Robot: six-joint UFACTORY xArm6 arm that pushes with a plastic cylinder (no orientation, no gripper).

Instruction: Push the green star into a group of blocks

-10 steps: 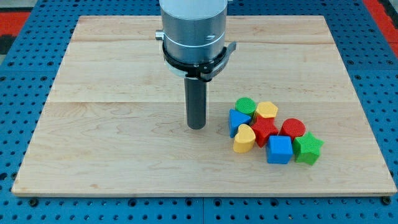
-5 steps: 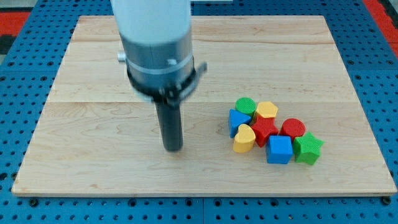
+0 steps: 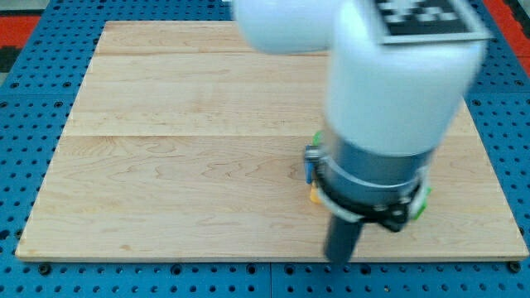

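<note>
My arm's large white and grey body fills the view's right and covers the group of blocks. My tip (image 3: 339, 260) is blurred and sits near the board's bottom edge, below the covered group. Only slivers of blocks show around the arm. A blue block (image 3: 308, 160), a yellow block (image 3: 315, 196) and the green circle show at its left side. A green edge, probably the green star (image 3: 425, 201), shows at its right side. The other blocks are hidden.
The wooden board (image 3: 166, 149) lies on a blue perforated table (image 3: 16, 165). The tip is close to the board's bottom edge (image 3: 207, 258).
The arm swept from the board's middle left to the view's lower right and now covers the group of blocks. The tip went from left of the group to below it.
</note>
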